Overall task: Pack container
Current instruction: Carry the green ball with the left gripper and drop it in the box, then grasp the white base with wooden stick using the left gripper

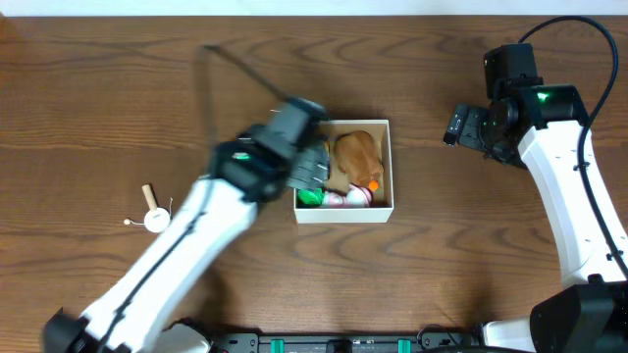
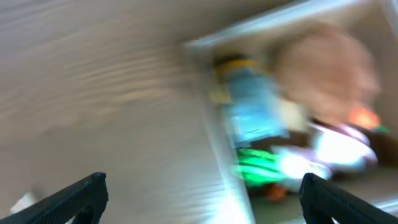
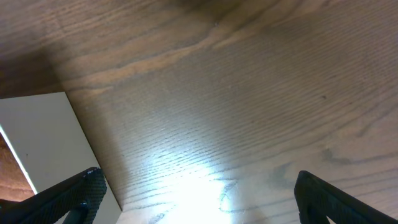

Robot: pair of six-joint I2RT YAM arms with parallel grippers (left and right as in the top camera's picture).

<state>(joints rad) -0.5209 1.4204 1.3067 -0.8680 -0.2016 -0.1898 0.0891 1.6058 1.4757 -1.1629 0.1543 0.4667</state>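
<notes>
The container (image 1: 391,169) is a square white box in the middle of the table. It holds a brown plush toy (image 1: 357,155), a green item (image 1: 310,196) and pink-white and orange bits. My left gripper (image 1: 312,165) hovers over the box's left wall; its wrist view is motion-blurred and shows open, empty jaws (image 2: 202,202) over the box wall (image 2: 211,134), with a blue item (image 2: 252,109) inside. My right gripper (image 1: 455,126) is open and empty to the right of the box; its wrist view shows the jaws (image 3: 199,202) over bare wood beside the white wall (image 3: 43,134).
A small wooden mushroom-like piece (image 1: 152,210) lies on the table at the left. The right arm's white links (image 1: 574,196) run down the right edge. The left arm (image 1: 167,265) crosses the lower left.
</notes>
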